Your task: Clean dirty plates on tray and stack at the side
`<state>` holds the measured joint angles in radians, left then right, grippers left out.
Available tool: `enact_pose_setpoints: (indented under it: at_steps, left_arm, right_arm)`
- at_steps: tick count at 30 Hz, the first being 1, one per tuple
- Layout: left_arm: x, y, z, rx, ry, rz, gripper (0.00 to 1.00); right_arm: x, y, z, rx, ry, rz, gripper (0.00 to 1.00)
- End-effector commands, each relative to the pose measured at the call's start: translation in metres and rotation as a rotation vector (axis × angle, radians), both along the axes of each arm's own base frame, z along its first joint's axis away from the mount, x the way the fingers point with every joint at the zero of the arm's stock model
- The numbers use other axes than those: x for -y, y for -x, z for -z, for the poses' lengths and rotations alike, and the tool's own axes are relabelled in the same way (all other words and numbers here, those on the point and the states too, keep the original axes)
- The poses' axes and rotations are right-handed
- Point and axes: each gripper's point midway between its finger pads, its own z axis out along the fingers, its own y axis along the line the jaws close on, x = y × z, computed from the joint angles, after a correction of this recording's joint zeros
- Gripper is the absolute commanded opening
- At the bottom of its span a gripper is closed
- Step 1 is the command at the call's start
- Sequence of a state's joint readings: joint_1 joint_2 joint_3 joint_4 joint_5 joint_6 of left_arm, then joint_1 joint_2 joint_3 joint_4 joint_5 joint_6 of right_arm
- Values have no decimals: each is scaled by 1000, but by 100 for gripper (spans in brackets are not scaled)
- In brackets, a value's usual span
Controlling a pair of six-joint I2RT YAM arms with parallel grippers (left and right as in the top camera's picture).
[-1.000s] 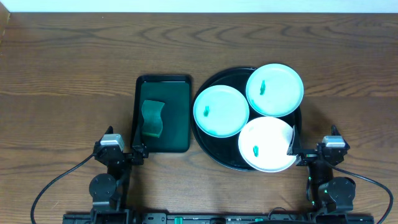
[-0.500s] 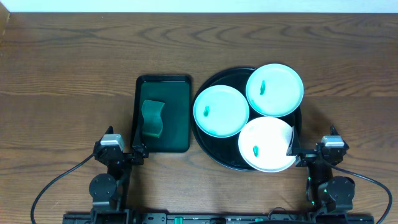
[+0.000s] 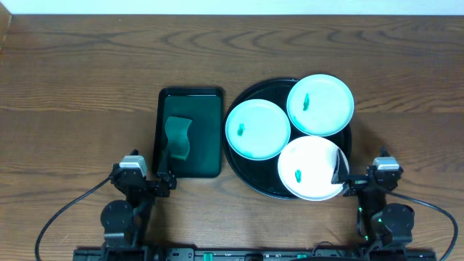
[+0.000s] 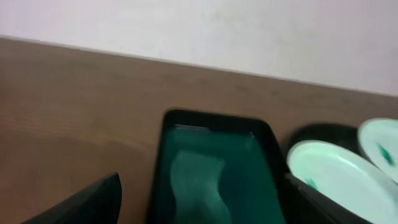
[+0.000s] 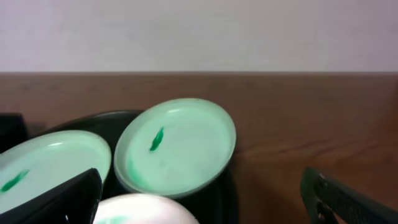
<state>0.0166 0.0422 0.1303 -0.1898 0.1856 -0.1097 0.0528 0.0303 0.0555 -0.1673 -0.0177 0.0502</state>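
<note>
Three pale mint-white plates lie on the round black tray (image 3: pixel 249 178). One is at the left (image 3: pixel 257 129), one at the back right (image 3: pixel 320 104) and one at the front (image 3: pixel 312 168). Each has a small green smear. My left gripper (image 3: pixel 164 180) is open and empty at the front edge of the dark green tray. My right gripper (image 3: pixel 341 176) is open and empty at the front plate's right edge. In the right wrist view my open jaws (image 5: pixel 205 205) face the back plate (image 5: pixel 177 146), the left plate (image 5: pixel 50 165) and the front plate (image 5: pixel 146 211).
A dark green rectangular tray (image 3: pixel 206 138) left of the black tray holds a green sponge (image 3: pixel 177 139). The left wrist view shows this tray (image 4: pixel 264 162) and the sponge (image 4: pixel 196 186) between my open jaws (image 4: pixel 208 208). Bare wooden table lies all around.
Both grippers have shifted only slightly near the table's front edge. The plates, trays and sponge have not moved.
</note>
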Motion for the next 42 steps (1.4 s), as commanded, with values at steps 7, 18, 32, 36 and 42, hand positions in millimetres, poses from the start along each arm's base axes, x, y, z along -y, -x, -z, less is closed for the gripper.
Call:
enact_pose_setpoints:
  at_steps: [7,18,32,36,42]
  left_arm:
    - [11,16,-139,-82,40,54,80]
    - [10,-2,-174,-664,12,69,80]
    - [27,-48,-79,-1185,144,120,25]
    - [23,-46,-43,-1311,137,96,8]
    - [3,-38,-1,-1385,83,-47,8]
  right_arm:
    - [-10,6,-95,-21,-64,-56,99]
    - [-40,-31,-113,-605,-110,-191,99]
    - [-68,-60,-41,-1077,-244,-294,34]
    - [-69,-63,-13,-1155,-250,-287,31]
    - [-77,-68,22,-1188,-239,-303,49]
